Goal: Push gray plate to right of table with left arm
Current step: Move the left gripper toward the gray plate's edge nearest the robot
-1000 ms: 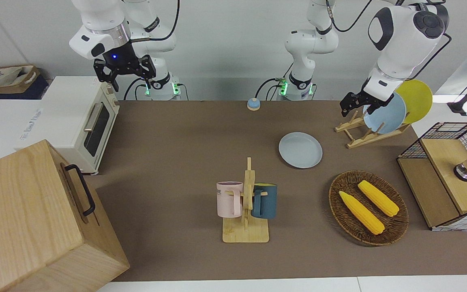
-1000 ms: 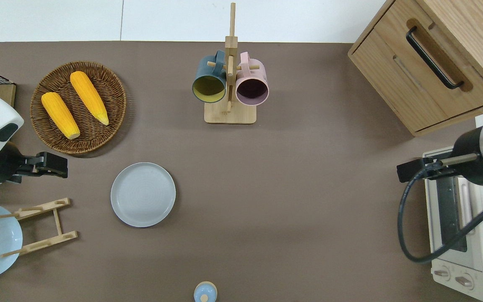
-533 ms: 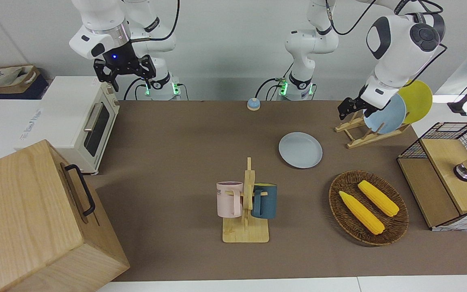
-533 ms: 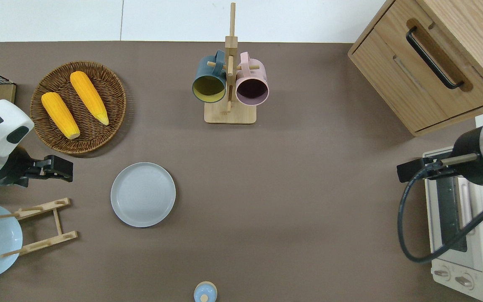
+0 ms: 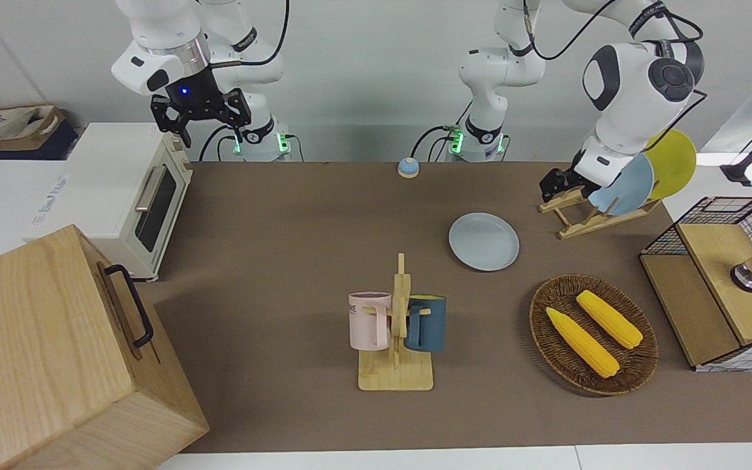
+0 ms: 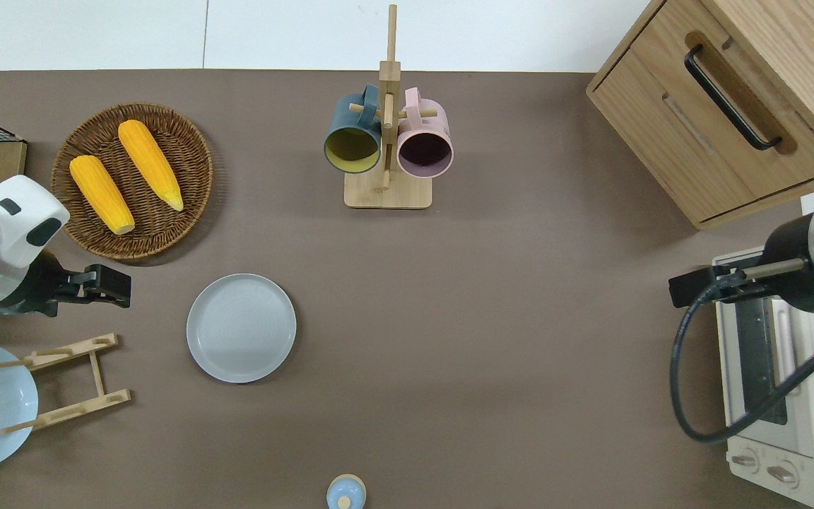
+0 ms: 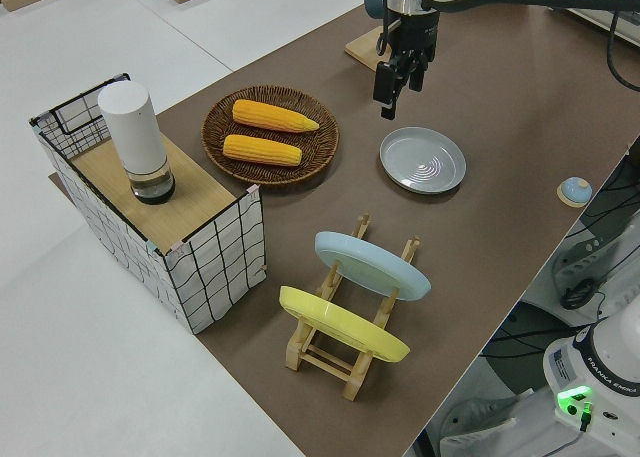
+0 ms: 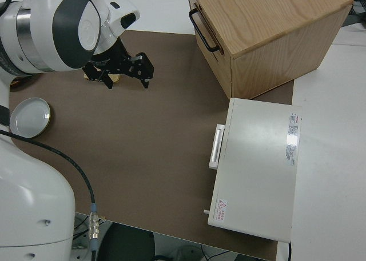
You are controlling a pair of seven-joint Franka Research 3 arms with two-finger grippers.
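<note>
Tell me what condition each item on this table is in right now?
gray plate: flat on table, untouched.
left gripper: in the air beside the plate.
right arm: parked.
sky-blue plate: propped in rack.
yellow plate: propped in rack.
mugs: hanging on stand.
corn cobs: in basket.

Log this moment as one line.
left gripper: over bare table, short of plate, no contact | plate: flat, unmoved | right arm: parked

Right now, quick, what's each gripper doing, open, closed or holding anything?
Left gripper: jaws open, holding nothing, off the round pale blue-grey plate.
Right gripper: parked, jaws open, empty.
</note>
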